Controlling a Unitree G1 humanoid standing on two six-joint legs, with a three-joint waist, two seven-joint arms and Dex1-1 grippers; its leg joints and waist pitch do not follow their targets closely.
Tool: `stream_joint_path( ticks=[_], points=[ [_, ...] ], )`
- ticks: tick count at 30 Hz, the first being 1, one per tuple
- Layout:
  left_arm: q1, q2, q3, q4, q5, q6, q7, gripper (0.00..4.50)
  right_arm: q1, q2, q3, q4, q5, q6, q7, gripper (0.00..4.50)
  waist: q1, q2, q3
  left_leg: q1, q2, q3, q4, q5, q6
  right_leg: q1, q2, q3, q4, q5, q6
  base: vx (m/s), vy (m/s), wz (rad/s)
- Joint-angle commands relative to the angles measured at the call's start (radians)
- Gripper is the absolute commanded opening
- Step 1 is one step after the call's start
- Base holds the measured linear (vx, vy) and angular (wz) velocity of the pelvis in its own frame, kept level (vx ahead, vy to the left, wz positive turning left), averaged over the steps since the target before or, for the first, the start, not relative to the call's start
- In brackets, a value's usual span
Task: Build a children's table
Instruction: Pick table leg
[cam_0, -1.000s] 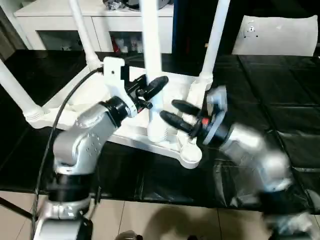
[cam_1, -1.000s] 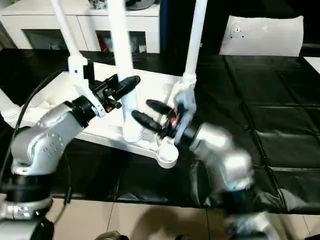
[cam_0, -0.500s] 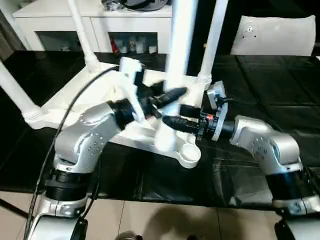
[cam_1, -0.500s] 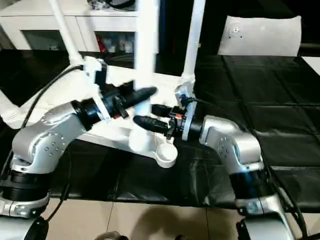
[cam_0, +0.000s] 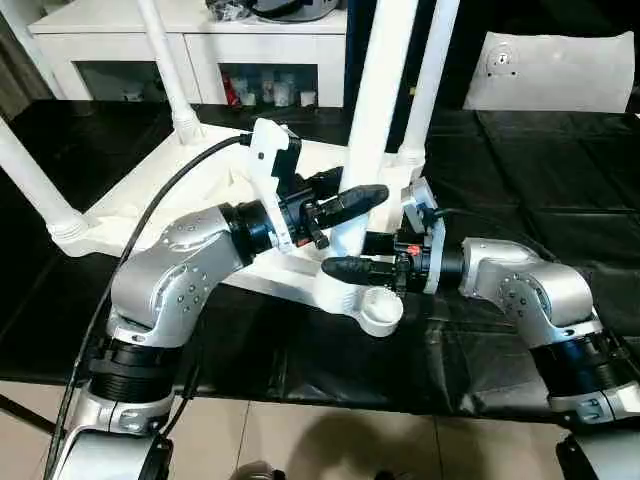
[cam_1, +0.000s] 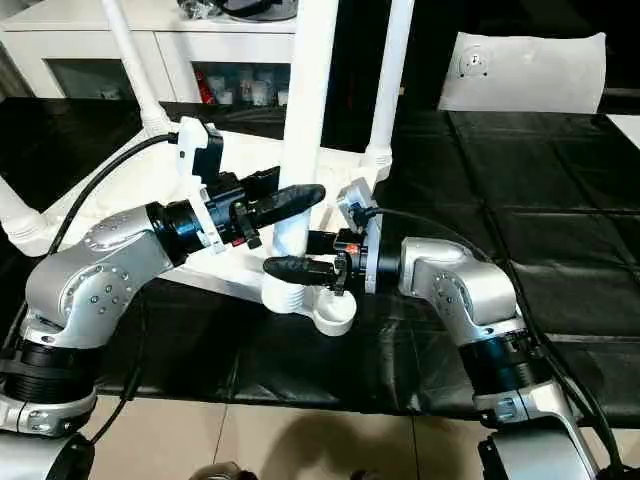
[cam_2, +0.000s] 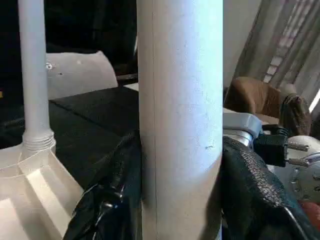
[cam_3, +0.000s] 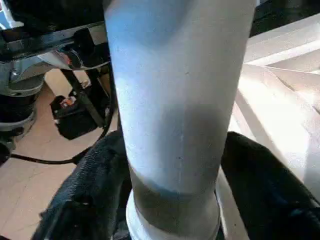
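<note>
leg (cam_0: 380, 110) top cropped — threaded foot half-hidden

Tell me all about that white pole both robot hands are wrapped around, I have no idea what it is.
It is a table leg, a long smooth white tube that looks like plastic, with a wider collar at its bottom end. It stands nearly upright, leaning slightly, just beside the open round socket at the near corner of the upside-down tabletop, not in it yet. The left hand grips it higher up and the right hand lower down, black fingers pressed on both sides.

White leg (cam_3: 180, 115) upright btwn 2 black fingers (cam_3: 85, 195), touching
</note>
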Motion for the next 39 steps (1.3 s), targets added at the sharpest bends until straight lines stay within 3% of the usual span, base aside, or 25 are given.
stream_joint_path(
  ticks=[1, 5, 11, 16, 17, 19, 33, 35, 39],
  points=[
    [-0.021, 0.001, -0.004, -0.032, -0.005, 0.008, -0.007, 1.86, -0.025, 0.003, 0.012, 0.003, -0.006, 0.001, 0.010, 2.79, 0.005, -0.021, -0.081, 0.003, 0.063, -0.025, -0.065, -0.070, 0.063, 0.065, -0.080, 0.072, -0.061, -0.296, -0.102, 0.000, 0.000, 0.00],
    [-0.023, -0.001, -0.004, -0.031, -0.009, 0.008, -0.007, 1.86, -0.024, 0.005, 0.017, 0.007, -0.009, 0.000, 0.017, 2.32, 0.006, -0.021, -0.081, 0.003, 0.061, -0.025, -0.064, -0.069, 0.062, 0.065, -0.080, 0.072, -0.062, -0.300, -0.099, 0.000, 0.000, 0.00],
    [-0.028, -0.007, 0.002, -0.025, -0.015, 0.006, -0.007, 1.86, -0.026, 0.008, 0.020, 0.009, -0.013, 0.003, 0.027, 1.98, 0.007, -0.020, -0.081, 0.003, 0.063, -0.026, -0.064, -0.069, 0.060, 0.065, -0.080, 0.072, -0.061, -0.295, -0.097, 0.000, 0.000, 0.00],
    [-0.030, -0.009, 0.000, -0.019, -0.012, 0.003, -0.011, 1.86, -0.023, 0.004, 0.028, -0.002, -0.010, 0.009, 0.045, 1.98, 0.009, -0.016, -0.082, 0.004, 0.063, -0.026, -0.064, -0.070, 0.059, 0.065, -0.079, 0.071, -0.061, -0.291, -0.099, 0.000, 0.000, 0.00],
    [-0.030, -0.008, 0.000, -0.019, -0.011, 0.003, -0.012, 1.86, -0.023, 0.003, 0.029, -0.005, -0.006, 0.015, 0.049, 2.50, 0.009, -0.018, -0.082, 0.004, 0.062, -0.026, -0.064, -0.073, 0.060, 0.065, -0.079, 0.071, -0.062, -0.291, -0.099, 0.000, 0.000, 0.00],
    [-0.030, -0.008, -0.001, -0.019, -0.011, 0.003, -0.013, 1.86, -0.022, 0.002, 0.029, -0.007, -0.006, 0.018, 0.054, 2.63, 0.010, -0.017, -0.082, 0.004, 0.063, -0.026, -0.064, -0.073, 0.059, 0.065, -0.080, 0.071, -0.061, -0.293, -0.100, 0.000, 0.000, 0.00],
    [-0.027, -0.001, 0.001, -0.030, -0.021, 0.017, -0.029, 1.86, -0.035, 0.022, 0.011, 0.014, -0.012, 0.003, 0.057, 2.63, 0.014, -0.016, -0.083, 0.004, 0.063, -0.027, -0.064, -0.073, 0.056, 0.065, -0.080, 0.071, -0.059, -0.285, -0.104, 0.000, 0.000, 0.00],
    [-0.028, -0.002, 0.002, -0.030, -0.021, 0.017, -0.030, 1.86, -0.036, 0.025, 0.009, 0.015, -0.010, 0.004, 0.058, 2.27, 0.014, -0.015, -0.082, 0.004, 0.063, -0.026, -0.064, -0.076, 0.056, 0.064, -0.080, 0.072, -0.060, -0.287, -0.106, 0.000, 0.000, 0.00],
    [-0.031, -0.003, 0.003, -0.028, -0.021, 0.016, -0.030, 1.86, -0.033, 0.024, 0.012, 0.013, -0.014, 0.001, 0.062, 2.13, 0.015, -0.015, -0.082, 0.005, 0.063, -0.027, -0.065, -0.085, 0.050, 0.065, -0.080, 0.071, -0.061, -0.298, -0.100, 0.000, 0.000, 0.00]
  ],
)
